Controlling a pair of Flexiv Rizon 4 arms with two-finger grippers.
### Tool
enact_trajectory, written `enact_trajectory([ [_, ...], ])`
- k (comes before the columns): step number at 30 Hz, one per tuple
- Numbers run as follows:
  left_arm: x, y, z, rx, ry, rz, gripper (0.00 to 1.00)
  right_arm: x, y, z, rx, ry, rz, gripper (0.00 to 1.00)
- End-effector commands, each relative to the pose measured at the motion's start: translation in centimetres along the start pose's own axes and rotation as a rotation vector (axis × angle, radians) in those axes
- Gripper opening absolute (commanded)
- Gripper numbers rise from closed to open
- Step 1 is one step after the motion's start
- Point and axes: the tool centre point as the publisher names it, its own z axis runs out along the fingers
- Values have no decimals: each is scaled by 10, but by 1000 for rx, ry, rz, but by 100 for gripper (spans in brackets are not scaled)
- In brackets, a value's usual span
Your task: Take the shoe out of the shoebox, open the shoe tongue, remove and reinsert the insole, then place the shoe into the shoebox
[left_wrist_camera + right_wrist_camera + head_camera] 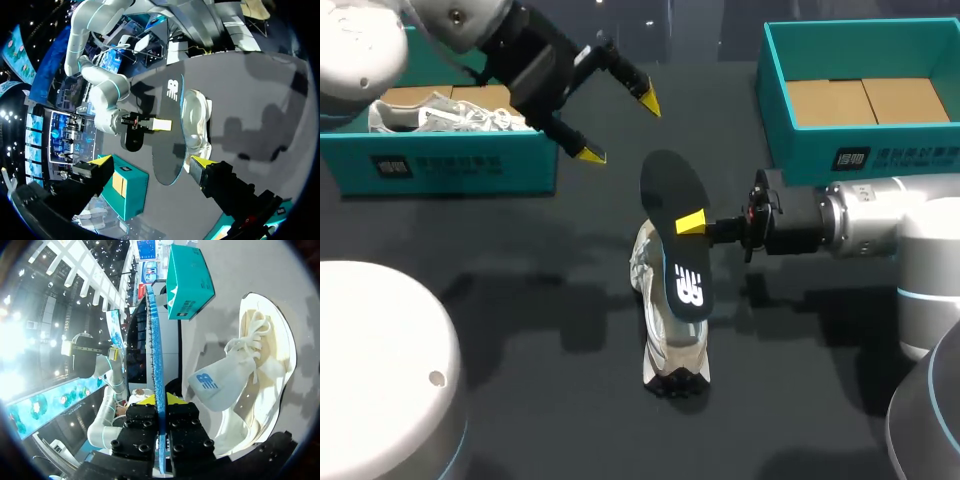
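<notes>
Insole (665, 190) is hanging over the shoe (672, 350), the right gripper (692, 222) clamping its edge; the left gripper (620, 129) is hovering beside the left shoebox (450, 165), fingers apart.

A robot demonstration stand in a large exhibition hall: white robot arms (880, 215) work at a dark tabletop (540, 320) carrying teal shoeboxes (790, 150), with rows of ceiling lights (75, 270) and lit display screens (65, 132) around.

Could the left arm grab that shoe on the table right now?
Probably yes. The left claw is open, with nothing between it and the shoe. But the insole held in the right claw hangs over the shoe's top, so only its sides look free.
</notes>
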Motion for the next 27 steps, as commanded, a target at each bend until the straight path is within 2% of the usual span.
enact_trajectory([
  [1,-15,9,17,23,514,-43,100,0,-1,1,-2,-3,1,0],
  [10,-29,4,24,-78,693,-74,100,0,-1,1,-2,-3,1,0],
  [16,-22,-5,23,-41,765,-83,100,0,-1,1,-2,-3,1,0],
  [21,-16,-6,19,19,756,-92,100,0,-1,1,-2,-3,1,0],
  [27,-8,-12,18,16,767,-65,100,0,-1,1,-2,-3,1,0],
])
